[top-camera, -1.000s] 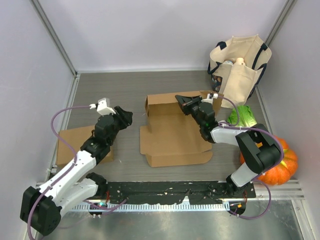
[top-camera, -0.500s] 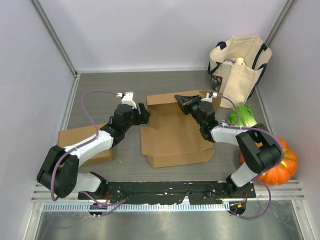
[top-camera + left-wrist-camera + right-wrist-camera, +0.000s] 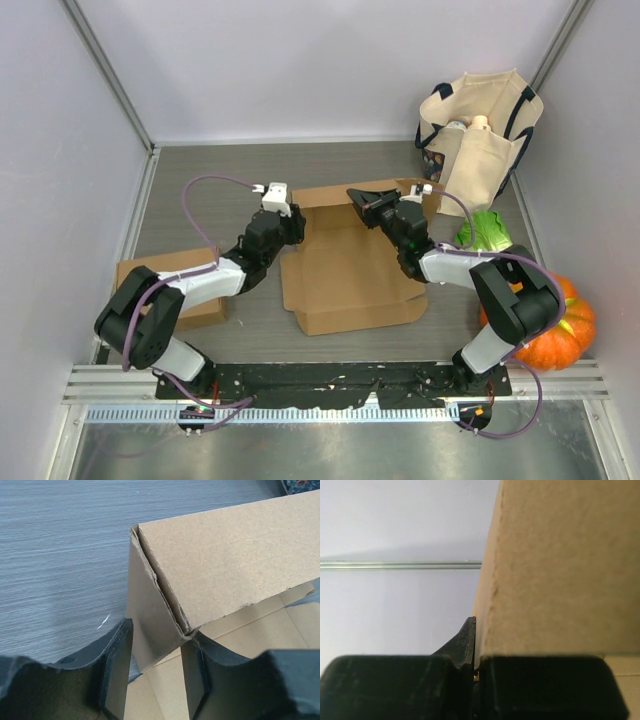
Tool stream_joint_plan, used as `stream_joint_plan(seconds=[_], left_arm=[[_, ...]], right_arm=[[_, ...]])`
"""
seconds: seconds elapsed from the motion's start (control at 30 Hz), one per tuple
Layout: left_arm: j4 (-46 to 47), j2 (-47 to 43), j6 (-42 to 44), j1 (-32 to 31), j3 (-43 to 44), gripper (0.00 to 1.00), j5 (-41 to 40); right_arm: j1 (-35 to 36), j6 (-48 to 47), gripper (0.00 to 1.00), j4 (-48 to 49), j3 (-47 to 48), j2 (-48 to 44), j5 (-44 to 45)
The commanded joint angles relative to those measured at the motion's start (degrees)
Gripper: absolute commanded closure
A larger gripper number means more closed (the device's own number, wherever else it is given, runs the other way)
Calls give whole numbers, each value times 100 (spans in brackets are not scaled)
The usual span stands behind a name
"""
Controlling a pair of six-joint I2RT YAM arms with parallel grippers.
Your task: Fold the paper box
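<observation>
While the cardboard box lies opened out in the middle of the desk, its back wall stands upright, and the left side flap is raised against it. My left pincer is spread wide at that back left corner, one finger outside the side flap and the other inside it. My right pincer is pressed together on the back wall, pinching the cardboard. A tote bag stands in the far right corner, and a pumpkin sits nearer on the right.
</observation>
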Motion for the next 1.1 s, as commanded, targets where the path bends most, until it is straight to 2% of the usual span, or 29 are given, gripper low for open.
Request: stream_joint_plan(seconds=[0.0, 0.07, 0.1, 0.17, 0.2, 0.27, 0.3, 0.33, 0.37, 0.43, 0.53, 0.6, 0.63, 0.67, 0.77, 0.83, 0.93, 1.03, 1.07], left_arm=[[599, 123, 307, -126, 229, 52, -1233], [538, 184, 386, -232, 316, 48, -1499], [503, 280, 386, -311, 343, 50, -1944], [327, 430, 395, -408, 500, 57, -2490], [257, 605, 369, -486, 553, 65, -2684], [238, 790, 360, -583, 685, 70, -3317], [230, 1061, 368, -653, 755, 84, -3554], [160, 1211, 386, -680, 939, 90, -4070], [81, 1387, 395, -680, 1054, 100, -4266], [-113, 1651, 316, -663, 1274, 100, -4619], [-95, 1513, 237, -619, 1187, 100, -4506], [166, 1433, 341, -602, 1082, 100, -4007], [629, 1389, 438, -558, 872, 100, -3578], [730, 1241, 395, -514, 775, 92, -2800], [775, 846, 27, -399, 449, 71, -2072], [897, 686, -1, -399, 221, 66, -1747], [837, 580, 34, -399, 141, 67, -1842], [688, 720, 87, -399, 255, 73, -2131], [608, 782, 61, -399, 316, 78, -2254]], right_arm=[[119, -98, 99, -239, 60, 54, -127], [128, -63, 99, -248, 24, 28, -83], [137, -28, 99, -239, 16, 19, -74], [163, 51, 99, -231, -19, -7, -4], [190, 156, 99, -204, -28, -16, 31], [260, 262, 99, -178, -90, -42, 224], [365, 411, 99, -178, -125, -60, 329], [435, 508, 99, -178, -195, -112, 444], [497, 631, 99, -195, -222, -139, 575], [655, 868, 99, -292, -266, -253, 875], [813, 992, 99, -616, -205, -393, 1173], [858, 940, 99, -818, -161, -543, 1288], [866, 887, 99, -872, -73, -561, 1289], [867, 852, 99, -933, -38, -570, 1280], [840, 843, 99, -829, -28, -561, 1201], [823, 834, 99, -785, -90, -570, 1174], [814, 869, 99, -705, -169, -578, 1166], [823, 878, 99, -679, -169, -561, 1122], [823, 913, 99, -679, -160, -544, 1095]])
